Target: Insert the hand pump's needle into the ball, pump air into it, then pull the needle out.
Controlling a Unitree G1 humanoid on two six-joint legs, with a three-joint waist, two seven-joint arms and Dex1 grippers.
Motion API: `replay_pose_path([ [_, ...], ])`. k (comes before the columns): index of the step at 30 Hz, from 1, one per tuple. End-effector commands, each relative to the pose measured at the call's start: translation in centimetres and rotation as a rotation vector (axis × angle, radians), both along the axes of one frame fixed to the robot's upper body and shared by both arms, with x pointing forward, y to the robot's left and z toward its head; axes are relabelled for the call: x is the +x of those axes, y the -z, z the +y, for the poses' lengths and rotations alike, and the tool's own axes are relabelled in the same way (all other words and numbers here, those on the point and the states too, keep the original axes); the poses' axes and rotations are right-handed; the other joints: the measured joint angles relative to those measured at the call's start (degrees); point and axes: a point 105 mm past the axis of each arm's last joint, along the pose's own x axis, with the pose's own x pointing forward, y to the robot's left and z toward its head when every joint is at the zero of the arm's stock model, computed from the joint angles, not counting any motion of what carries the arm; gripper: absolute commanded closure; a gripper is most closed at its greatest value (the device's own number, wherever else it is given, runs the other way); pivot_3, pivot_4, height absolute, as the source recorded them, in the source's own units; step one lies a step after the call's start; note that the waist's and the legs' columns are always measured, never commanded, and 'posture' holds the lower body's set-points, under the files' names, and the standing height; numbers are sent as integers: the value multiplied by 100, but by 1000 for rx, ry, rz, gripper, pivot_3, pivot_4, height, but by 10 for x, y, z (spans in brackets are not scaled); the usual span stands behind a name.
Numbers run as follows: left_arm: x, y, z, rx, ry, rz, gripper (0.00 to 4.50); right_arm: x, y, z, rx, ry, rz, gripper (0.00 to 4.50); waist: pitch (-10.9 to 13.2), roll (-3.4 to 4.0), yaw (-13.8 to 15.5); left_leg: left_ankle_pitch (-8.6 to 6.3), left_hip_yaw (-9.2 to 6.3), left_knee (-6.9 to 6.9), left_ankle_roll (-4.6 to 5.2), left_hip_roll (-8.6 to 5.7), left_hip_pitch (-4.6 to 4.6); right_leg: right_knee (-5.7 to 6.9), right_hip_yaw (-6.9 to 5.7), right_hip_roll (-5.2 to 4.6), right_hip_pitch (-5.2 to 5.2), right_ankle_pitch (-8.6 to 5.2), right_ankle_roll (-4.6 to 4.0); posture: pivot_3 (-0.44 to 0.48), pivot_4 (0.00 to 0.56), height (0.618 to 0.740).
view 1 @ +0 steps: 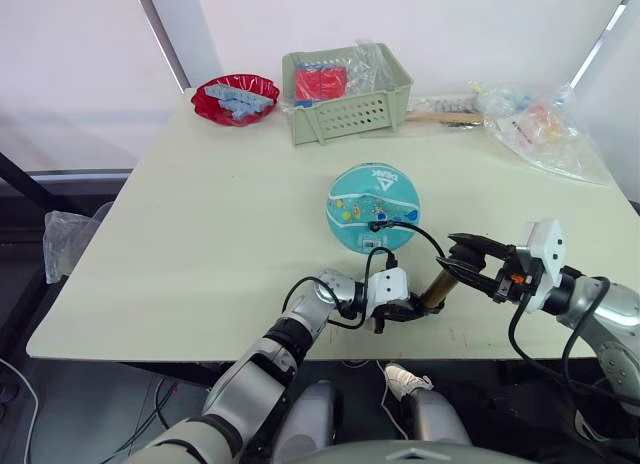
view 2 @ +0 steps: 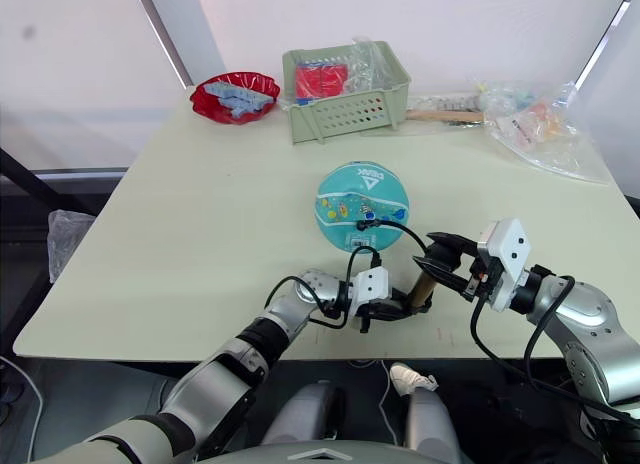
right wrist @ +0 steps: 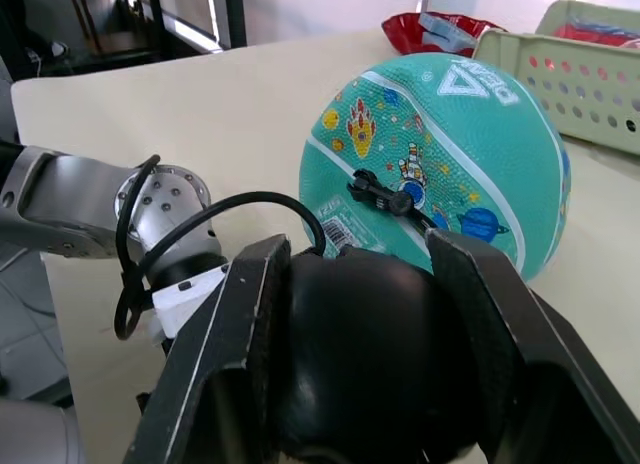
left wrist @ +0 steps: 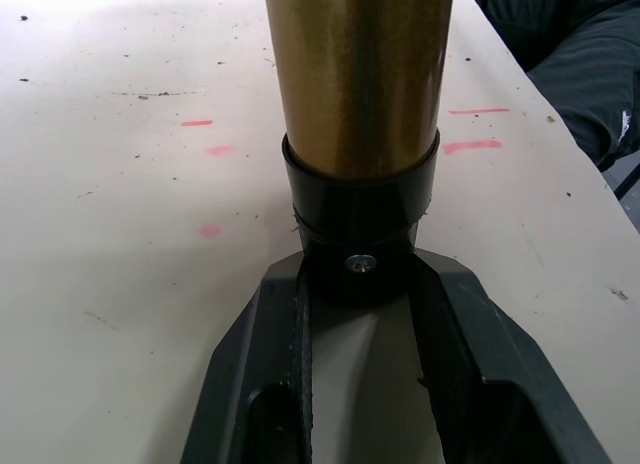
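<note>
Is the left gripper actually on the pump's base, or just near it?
Touching. In the left wrist view the left gripper has its two fingers pressed against either side of the black end cap of the hand pump, no gap showing.

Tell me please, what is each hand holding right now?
Left hand: shut on the hand pump, at its lower black end.
Right hand: shut on the pump's handle.
</note>
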Motion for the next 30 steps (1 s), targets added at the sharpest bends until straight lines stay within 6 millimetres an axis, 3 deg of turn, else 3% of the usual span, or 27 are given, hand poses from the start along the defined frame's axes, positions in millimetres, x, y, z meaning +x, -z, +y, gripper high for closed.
replay_pose_path([
  [1,-12,40,28,148,-61,130,3487,-4,2,0,-3,-19,35,2671,0,0,0,0,0,0,0,0,0,0,0,0,0,0,0,0,150,737],
  [8,-15,41,28,149,-48,137,3487,0,-56,-14,60,-10,-63,2671,21,20,7,0,0,0,0,0,-8,-1,-1,-2,-5,0,0,0,150,737],
  [16,-15,42,27,146,-48,149,3487,0,-108,-30,91,19,-127,2671,43,34,16,0,-1,0,0,-3,-18,-2,-2,-7,-9,1,-1,0,150,737],
  [23,-15,41,27,141,-51,156,3487,-3,-138,-35,135,22,-156,2671,50,43,15,0,0,0,1,-3,-18,-1,-1,-10,-9,1,-1,0,150,737],
  [30,-16,42,28,139,-51,177,3487,-5,-156,-34,177,20,-173,2671,51,46,5,0,1,0,1,-3,-18,-1,0,-17,-9,1,-1,0,150,737],
])
